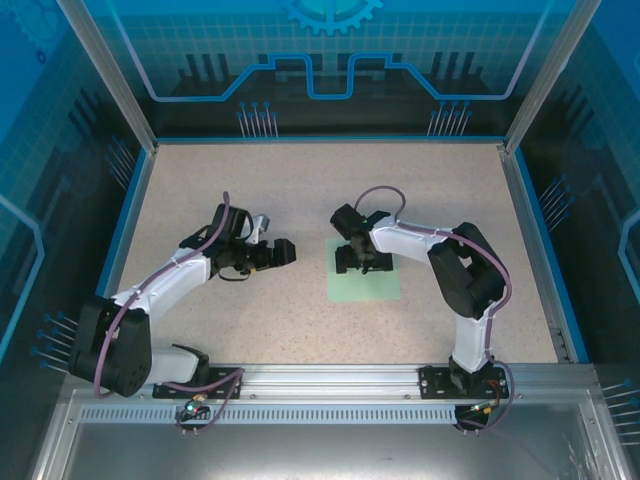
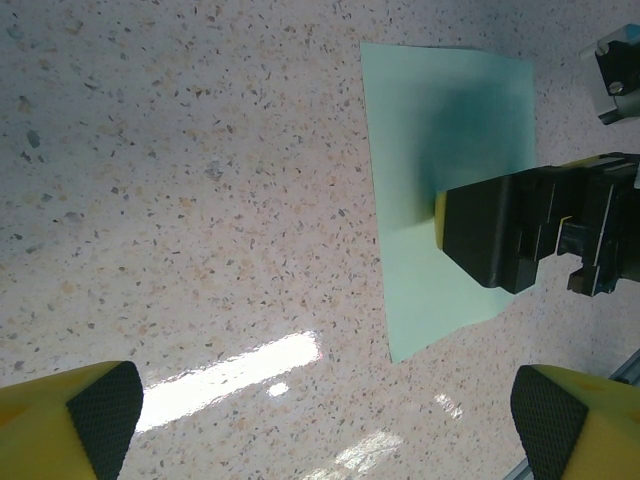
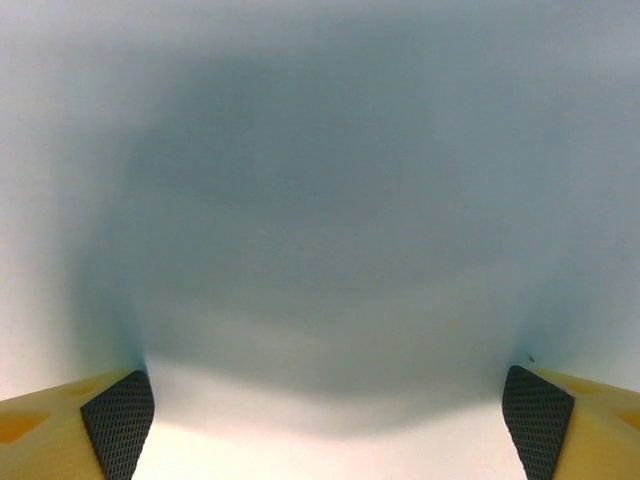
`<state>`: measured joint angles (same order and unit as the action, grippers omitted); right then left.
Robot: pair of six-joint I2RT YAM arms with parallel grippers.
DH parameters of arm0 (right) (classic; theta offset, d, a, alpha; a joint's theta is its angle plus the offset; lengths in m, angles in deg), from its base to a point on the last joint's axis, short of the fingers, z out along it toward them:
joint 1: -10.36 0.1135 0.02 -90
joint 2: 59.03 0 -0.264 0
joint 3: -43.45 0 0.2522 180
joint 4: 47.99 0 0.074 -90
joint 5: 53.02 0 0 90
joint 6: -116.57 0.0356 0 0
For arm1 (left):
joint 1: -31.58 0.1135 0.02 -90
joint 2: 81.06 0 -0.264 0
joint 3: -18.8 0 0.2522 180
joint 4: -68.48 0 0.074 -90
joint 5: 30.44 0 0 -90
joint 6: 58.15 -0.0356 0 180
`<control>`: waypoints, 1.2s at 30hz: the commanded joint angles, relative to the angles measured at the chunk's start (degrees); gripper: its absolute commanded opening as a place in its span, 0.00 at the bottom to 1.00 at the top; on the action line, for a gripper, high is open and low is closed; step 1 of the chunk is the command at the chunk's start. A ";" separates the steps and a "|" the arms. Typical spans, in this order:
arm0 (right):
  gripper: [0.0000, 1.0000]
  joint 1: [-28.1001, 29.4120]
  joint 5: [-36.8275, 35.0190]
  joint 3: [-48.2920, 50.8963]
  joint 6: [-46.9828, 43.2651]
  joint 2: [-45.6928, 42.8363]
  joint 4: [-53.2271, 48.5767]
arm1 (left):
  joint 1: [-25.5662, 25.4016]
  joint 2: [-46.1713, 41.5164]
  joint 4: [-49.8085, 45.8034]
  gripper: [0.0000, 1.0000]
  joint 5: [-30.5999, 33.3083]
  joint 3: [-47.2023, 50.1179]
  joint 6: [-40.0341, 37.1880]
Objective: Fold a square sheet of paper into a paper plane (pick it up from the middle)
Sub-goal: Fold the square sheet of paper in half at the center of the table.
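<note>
Mint-green and uncreased, the square sheet of paper [image 1: 365,282] lies flat on the speckled tabletop [image 1: 250,180], a little right of centre on my right arm's side. From the left wrist view the sheet [image 2: 430,150] shows straight edges and sharp corners, with no fold line, no lifted flap and no triangle anywhere on it. So I judge the task to be at its very start: nothing is folded, and the sheet has not been picked up.

My right tool [image 1: 362,258] is down over the middle of the sheet, which is where the pick-up is meant to happen. Seen from its own wrist, the right tool [image 3: 325,425] has its jaws standing wide apart with only pale green paper [image 3: 320,200] and its own shadow between them, so it is open and holds nothing. From the side it [image 2: 530,230] sits low over the sheet's middle. Whether its tips actually touch the paper, I cannot tell.

My left tool [image 1: 280,252] hangs above bare tabletop just to the left of the sheet, facing it. It [image 2: 325,420] is open too, jaws spread and empty, and apart from the paper.

What is left, as I read it, is nearly everything: pinching the sheet at its middle, lifting it, making the centre crease, turning the corners in and shaping the wings.
</note>
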<state>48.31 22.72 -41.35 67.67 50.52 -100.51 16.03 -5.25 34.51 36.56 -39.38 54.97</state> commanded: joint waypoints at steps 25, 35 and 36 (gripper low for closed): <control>0.54 0.26 1.13 2.55 0.91 1.18 2.69 | -0.44 1.53 0.70 0.99 -1.52 -0.08 -1.43; 0.34 1.24 0.41 -0.05 0.40 -0.65 1.34 | -0.43 1.53 0.80 0.99 -1.49 -0.13 -1.43; 0.33 1.25 0.66 -0.20 0.31 -0.74 1.41 | -0.43 1.53 0.83 0.99 -1.43 -0.10 -1.47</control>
<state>48.73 23.24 -40.15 68.00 49.85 -97.28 16.03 -4.16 34.56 36.56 -39.38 54.25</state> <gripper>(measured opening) 0.339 0.987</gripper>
